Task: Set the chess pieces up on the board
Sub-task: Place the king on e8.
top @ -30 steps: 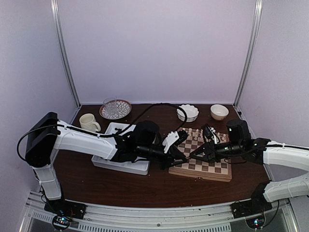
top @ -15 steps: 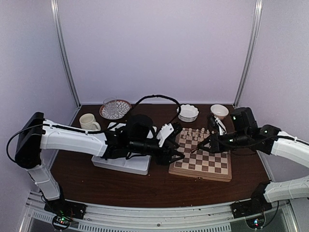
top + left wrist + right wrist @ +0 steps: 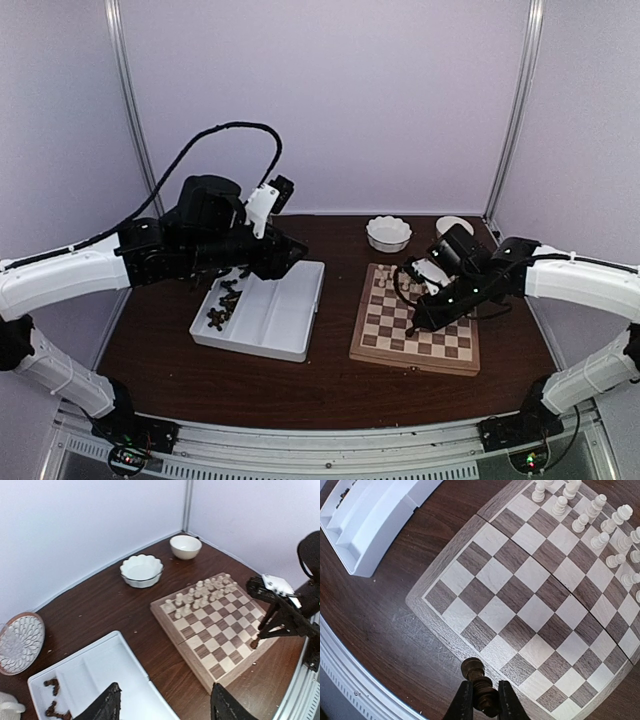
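Your right hand (image 3: 481, 702) is clamped on one dark brown chess piece (image 3: 478, 680), a turned wooden chessman with a round knob, a ringed collar and a slight gloss. The piece hangs over the near border of the board (image 3: 493, 575). It does not touch the wood.

The board is a square of veneered wood with pale and dark brown checks showing fine grain, framed by a tan border. A thin seam runs across its middle. The pale chessmen (image 3: 580, 522), smooth cream turned wood, stand upright in two rows along the far side. All the other squares are bare.

Your left hand (image 3: 164, 696) is raised high over the white tray (image 3: 290, 310), with its two black fingers (image 3: 107, 707) well apart and nothing between them. The tray is a matte rectangular plastic moulding divided by ridges into long compartments, and it sits just left of the board. The rest of the dark chess pieces (image 3: 222, 308) lie jumbled in its left compartment.

On the far side of the dark, streaky-grained bench (image 3: 300, 390) sit a white bowl with a scalloped rim (image 3: 141, 570) and a plain round cream bowl (image 3: 185, 546). Far left is a brown-rimmed plate (image 3: 20, 642) with a petal pattern.
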Robot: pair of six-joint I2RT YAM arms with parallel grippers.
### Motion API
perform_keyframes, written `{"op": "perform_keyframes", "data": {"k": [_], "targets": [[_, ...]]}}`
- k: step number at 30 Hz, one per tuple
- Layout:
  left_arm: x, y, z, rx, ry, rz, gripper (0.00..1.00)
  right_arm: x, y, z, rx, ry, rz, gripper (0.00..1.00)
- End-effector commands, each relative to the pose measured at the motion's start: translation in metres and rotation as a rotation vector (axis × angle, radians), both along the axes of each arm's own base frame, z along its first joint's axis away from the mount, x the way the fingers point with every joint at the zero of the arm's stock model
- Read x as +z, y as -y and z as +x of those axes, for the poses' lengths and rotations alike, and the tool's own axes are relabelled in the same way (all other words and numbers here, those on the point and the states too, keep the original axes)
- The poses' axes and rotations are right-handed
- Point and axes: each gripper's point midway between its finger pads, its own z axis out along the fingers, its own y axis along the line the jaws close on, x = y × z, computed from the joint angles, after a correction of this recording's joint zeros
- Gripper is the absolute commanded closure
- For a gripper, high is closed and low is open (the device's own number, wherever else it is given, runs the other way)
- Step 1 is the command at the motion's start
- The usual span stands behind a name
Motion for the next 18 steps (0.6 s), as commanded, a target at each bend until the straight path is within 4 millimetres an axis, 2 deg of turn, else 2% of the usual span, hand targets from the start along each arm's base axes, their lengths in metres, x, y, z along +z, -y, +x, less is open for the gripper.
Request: {"op": "perform_keyframes", "data": {"k": [1,5,10,13,18], "targets": [[-0.021,-0.062,0.016,0.231,0.04,0.138,0.39,-0.004,0.002,-0.003,0.024,0.04,-0.149,0.94],[-0.048,-0.088,0.013,0.29,0.069,0.186,0.39,-0.011,0.003,-0.001,0.007,0.06,-0.222,0.93],[-0.076,-0.102,0.008,0.304,0.115,0.181,0.4,-0.02,0.006,0.004,-0.011,0.072,-0.306,0.93],[-0.08,-0.107,0.006,0.297,0.153,0.176,0.39,-0.025,0.004,0.002,0.0,0.073,-0.346,0.93],[-0.071,-0.116,0.001,0.307,0.18,0.14,0.38,-0.032,-0.004,0.001,0.023,0.066,-0.373,0.93]]}}
